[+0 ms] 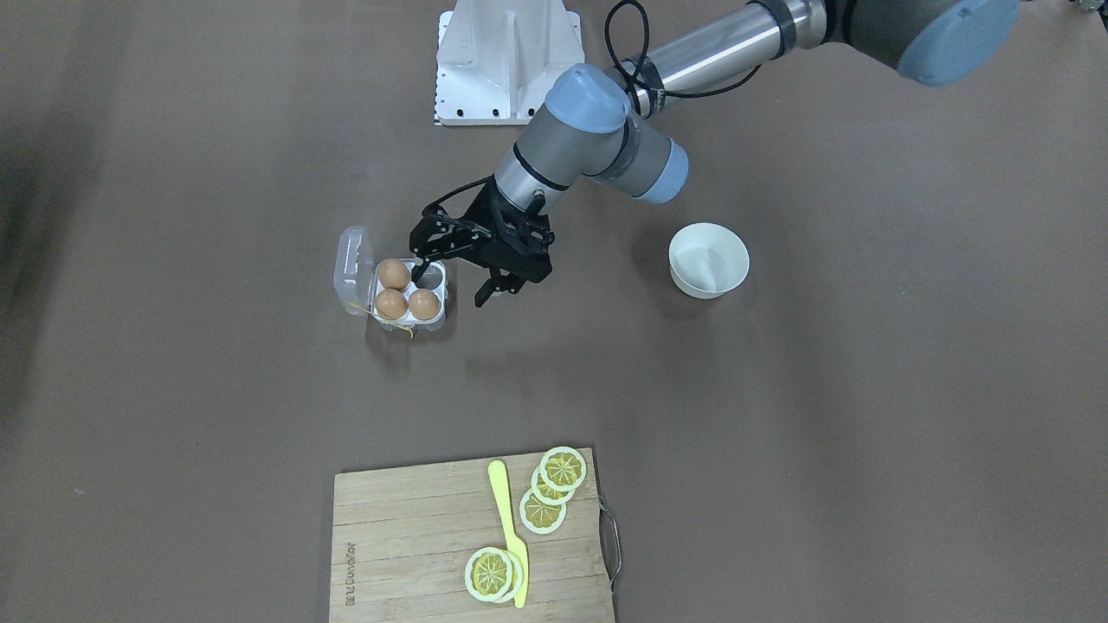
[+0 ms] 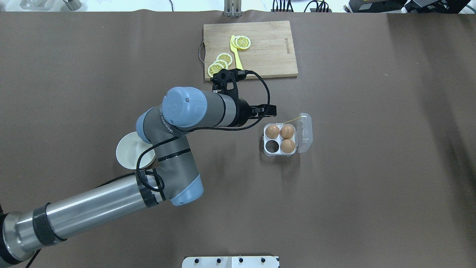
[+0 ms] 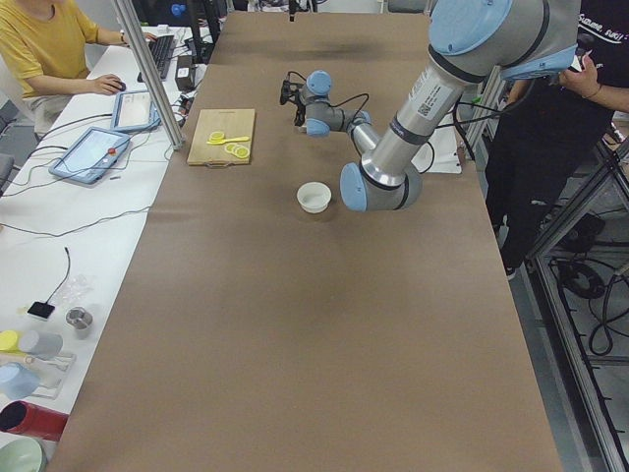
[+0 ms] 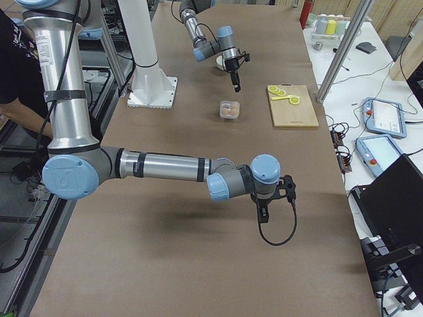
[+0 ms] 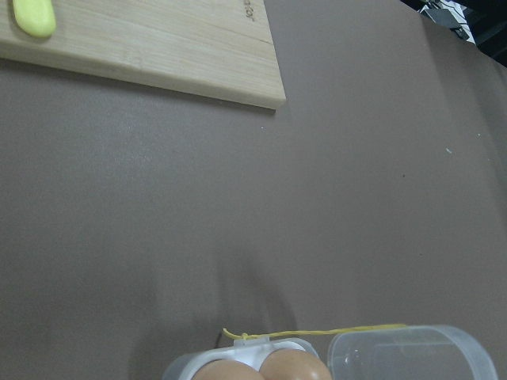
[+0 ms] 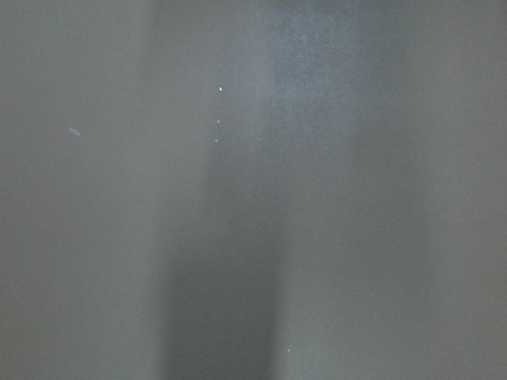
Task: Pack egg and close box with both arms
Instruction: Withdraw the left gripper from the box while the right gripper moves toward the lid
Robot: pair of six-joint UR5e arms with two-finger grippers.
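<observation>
The box [image 2: 266, 140] is a white four-cell carton, and its clear lid [image 2: 305, 131] lies open on the far side from my left arm. Three identical brown eggs [image 2: 286, 131] sit in it, and one cell [image 2: 272, 146] is empty. I cannot tell the task's egg from the others. My left gripper [image 1: 452, 288] is open and empty, raised just beside the carton, with one fingertip [image 1: 421, 272] over the empty cell. The left wrist view shows the carton's edge [image 5: 261, 360] and yellow string [image 5: 317, 332]. My right gripper [image 4: 268, 210] hangs over bare table far from the box, and it is empty, but I cannot tell whether it is open or closed.
An empty white bowl [image 1: 708, 260] stands by my left arm's elbow. A wooden cutting board [image 2: 267, 56] with lemon slices [image 2: 242, 42] and a yellow knife [image 2: 235, 56] lies at the far side. The white arm stand [image 1: 506, 61] is at the near edge.
</observation>
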